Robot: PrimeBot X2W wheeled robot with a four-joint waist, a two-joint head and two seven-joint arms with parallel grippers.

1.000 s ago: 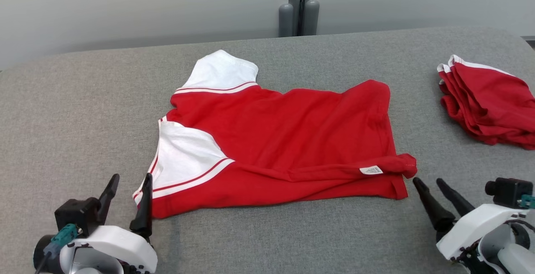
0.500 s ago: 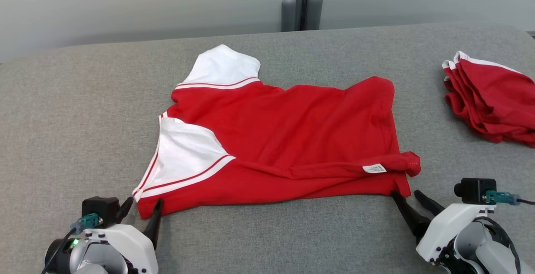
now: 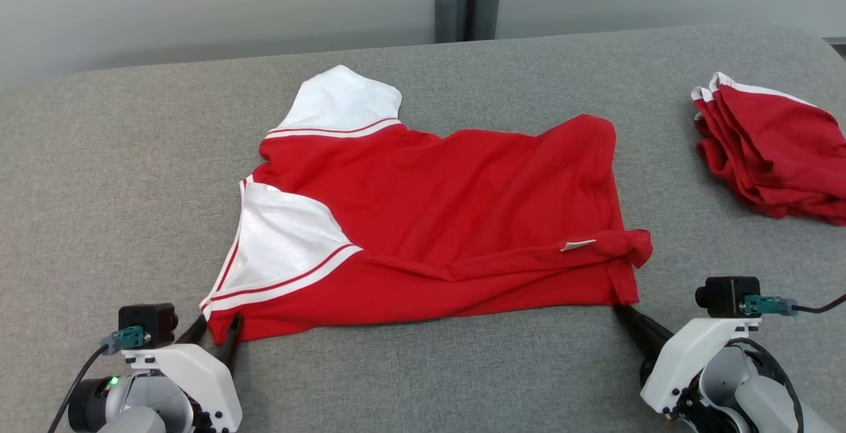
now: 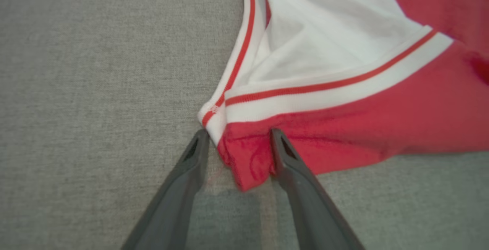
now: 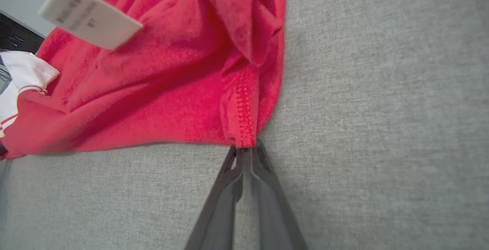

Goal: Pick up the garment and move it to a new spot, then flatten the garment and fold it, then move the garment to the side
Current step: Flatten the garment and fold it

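1. The garment (image 3: 449, 221) is lying spread across the middle of the grey table (image 3: 99, 188).
2. The left gripper (image 4: 238, 139) is standing wide, straddling its 7 o'clock corner.
3. The right gripper (image 5: 246, 150) is pinching the hem at its 5 o'clock corner.

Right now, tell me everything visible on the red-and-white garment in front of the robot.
The garment is a red knit shirt with white sleeves trimmed with a red stripe, lying mostly flat on the gray table, sleeves to the robot's left, creased along its near edge. A white label shows by the rumpled near right corner. The right gripper is pinched shut on that corner's hem; the left gripper straddles the near left corner, jaws apart.
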